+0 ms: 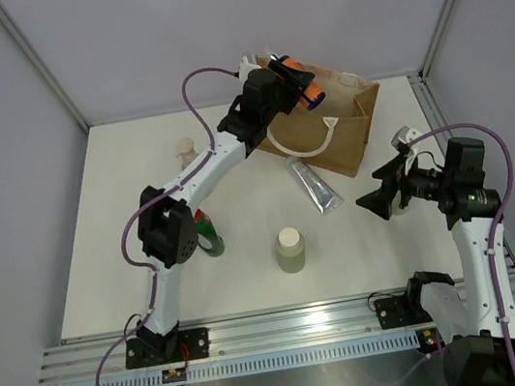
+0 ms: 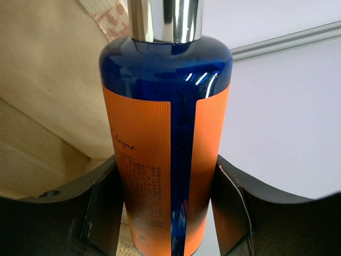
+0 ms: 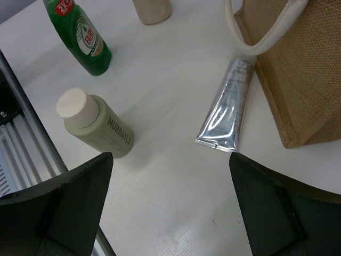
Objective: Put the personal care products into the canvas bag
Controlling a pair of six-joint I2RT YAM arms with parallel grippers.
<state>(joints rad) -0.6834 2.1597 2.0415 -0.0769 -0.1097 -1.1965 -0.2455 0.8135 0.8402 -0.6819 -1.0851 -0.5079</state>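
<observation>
Rails (image 1: 288, 323) along the near edge of the white counter (image 1: 254, 291), both arm bases bolted there. Just beyond, upright near the middle: pale olive cream-capped bottle (image 1: 290, 249), side lettering hard to read with confidence. To the right, held above the counter, fingers spread wide with nothing between them: right claw (image 1: 382, 191). To the left, green red-capped bottle (image 1: 209, 234), standing, partly hidden behind the left arm's elbow in the top view, cap cut off by the frame edge in the right wrist view. Farther on, silver tube (image 1: 314, 185) lying flat, far end just beside the foot of the canvas bag (image 1: 350, 129); touching or not, cannot tell. Far left, beige pump bottle (image 1: 187, 151), pump head hard to make out. At the back, above the far side of the bag: left claw (image 1: 293, 78) pinching the small orange bottle (image 1: 313, 96) by its sides. Blue glass, orange label, silver collar, top cut off in the left wrist view. Draped down the bag's front, white rope handle (image 1: 313, 140). Bag's inside partly hidden by the arm from above; much of its right half visible past the bottle.
</observation>
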